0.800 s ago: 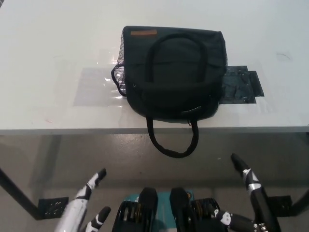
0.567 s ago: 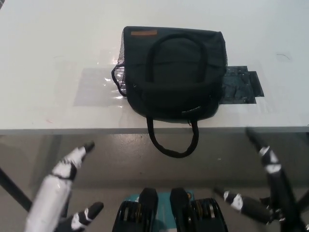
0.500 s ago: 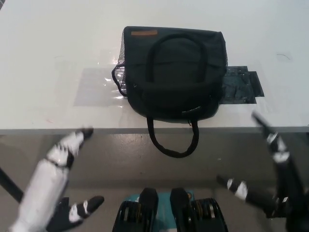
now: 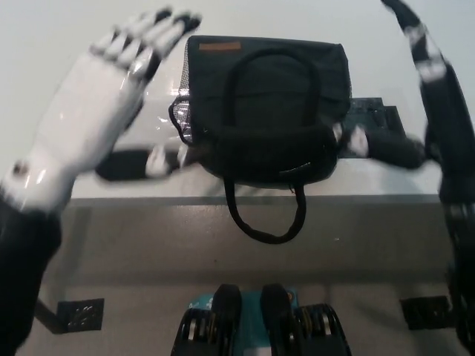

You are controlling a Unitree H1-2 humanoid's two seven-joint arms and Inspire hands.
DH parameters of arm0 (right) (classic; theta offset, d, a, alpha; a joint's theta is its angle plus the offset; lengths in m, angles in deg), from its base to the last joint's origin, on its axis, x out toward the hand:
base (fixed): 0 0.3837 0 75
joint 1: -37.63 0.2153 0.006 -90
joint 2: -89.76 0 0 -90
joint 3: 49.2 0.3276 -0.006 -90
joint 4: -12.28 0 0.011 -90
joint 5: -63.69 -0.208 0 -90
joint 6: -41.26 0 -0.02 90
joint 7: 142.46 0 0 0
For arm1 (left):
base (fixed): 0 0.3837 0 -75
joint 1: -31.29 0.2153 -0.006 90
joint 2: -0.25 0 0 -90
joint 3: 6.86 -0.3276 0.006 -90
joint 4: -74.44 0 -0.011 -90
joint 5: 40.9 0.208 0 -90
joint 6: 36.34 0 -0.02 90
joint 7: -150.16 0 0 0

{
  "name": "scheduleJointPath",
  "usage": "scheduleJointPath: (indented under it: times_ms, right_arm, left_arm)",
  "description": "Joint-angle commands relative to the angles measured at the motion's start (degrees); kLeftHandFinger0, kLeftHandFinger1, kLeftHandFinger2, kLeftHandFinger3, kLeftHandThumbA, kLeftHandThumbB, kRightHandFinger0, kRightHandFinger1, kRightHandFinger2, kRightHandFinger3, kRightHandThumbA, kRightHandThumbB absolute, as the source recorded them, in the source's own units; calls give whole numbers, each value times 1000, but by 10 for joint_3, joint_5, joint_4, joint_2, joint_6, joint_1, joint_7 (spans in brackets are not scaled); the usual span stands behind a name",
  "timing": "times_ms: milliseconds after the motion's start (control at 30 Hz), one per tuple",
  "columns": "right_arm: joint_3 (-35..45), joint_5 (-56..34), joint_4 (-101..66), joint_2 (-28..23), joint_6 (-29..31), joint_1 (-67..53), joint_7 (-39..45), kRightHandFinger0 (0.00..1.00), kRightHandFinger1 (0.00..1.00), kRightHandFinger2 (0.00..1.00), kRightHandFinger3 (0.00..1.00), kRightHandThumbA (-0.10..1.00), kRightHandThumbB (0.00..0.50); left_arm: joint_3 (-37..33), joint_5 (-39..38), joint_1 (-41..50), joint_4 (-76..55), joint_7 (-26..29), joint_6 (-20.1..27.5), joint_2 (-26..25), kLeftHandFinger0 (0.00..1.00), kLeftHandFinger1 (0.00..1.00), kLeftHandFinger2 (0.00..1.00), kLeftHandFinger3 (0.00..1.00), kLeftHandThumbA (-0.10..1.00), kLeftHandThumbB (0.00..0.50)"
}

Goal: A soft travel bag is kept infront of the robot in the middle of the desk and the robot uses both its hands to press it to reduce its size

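Head view. A soft black travel bag (image 4: 267, 111) lies flat near the middle of the white bench (image 4: 44, 30), its near side close to the bench's near edge. One carry handle (image 4: 271, 70) arcs across the bag's top face; the second handle (image 4: 265, 219) hangs as a loop over the near edge of the bench. A small brown label (image 4: 221, 47) sits at the bag's far left corner, and a mesh pocket (image 4: 183, 111) shows along its left side. A dark patch (image 4: 375, 111) on the bench surface projects from behind the bag's right side.

The white left hand (image 4: 96, 96) is held over the bench just left of the bag, fingers spread and extended toward the far side, with the thumb (image 4: 145, 162) reaching toward the bag's near left corner. The black right hand (image 4: 434, 96) stands at the bag's right, fingers extended toward the far side, its thumb (image 4: 371, 144) pointing at the bag's right edge. Both hands are empty. Motion blur prevents telling whether either hand touches the bag.
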Motion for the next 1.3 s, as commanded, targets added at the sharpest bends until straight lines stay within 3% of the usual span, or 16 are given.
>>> scheduleJointPath:
  times_ms: [0,67,200,300,500,667,767,833,967,1133,1267]
  right_arm:
    - [-1,2,86,1,-75,82,18,1000,1000,1000,1000,1000,308]
    - [-4,-1,131,5,-79,103,16,1000,1000,1000,1000,1000,324]
    - [-2,-7,222,14,-91,145,6,1000,1000,1000,1000,1000,333]
    - [1,-11,303,16,-80,184,-4,1000,1000,1000,1000,1000,337]
    - [12,-22,396,22,-82,225,-14,1000,1000,1000,1000,1000,308]
    - [4,-12,463,22,-59,239,-26,1000,1000,1000,1000,1000,348]
    - [5,-18,504,23,-40,249,-31,1000,1000,1000,1000,1000,442]
    - [7,-23,519,24,-46,255,-30,1000,1000,1000,1000,1000,444]
    - [8,-28,540,27,-46,266,-31,1000,1000,1000,1000,1000,414]
    - [-6,-16,553,22,-42,276,-32,1000,1000,1000,1000,1000,317]
    - [-9,-20,561,16,-40,279,-27,1000,1000,1000,1000,1000,298]
  left_arm:
    - [-18,25,-82,89,-50,-57,-16,1000,1000,1000,1000,1000,353]
    - [-30,33,-103,124,-51,-62,-15,1000,1000,1000,1000,1000,349]
    - [-60,55,-157,220,-25,-43,-10,1000,1000,1000,1000,1000,292]
    - [-79,72,-202,297,-10,-53,2,1000,1000,1000,1000,1000,334]
    - [-107,81,-262,392,5,-72,29,1000,1000,1000,1000,1000,340]
    - [-141,96,-297,454,2,-77,43,1000,1000,1000,1000,1000,387]
    - [-167,111,-323,495,12,-73,51,1000,1000,1000,1000,1000,391]
    - [-174,110,-335,517,22,-75,59,1000,1000,1000,1000,1000,399]
    - [-184,111,-346,536,17,-84,68,1000,1000,1000,1000,1000,385]
    - [-196,117,-345,557,14,-97,76,1000,1000,1000,1000,1000,407]
    - [-196,110,-344,567,23,-91,75,1000,1000,1000,1000,1000,406]
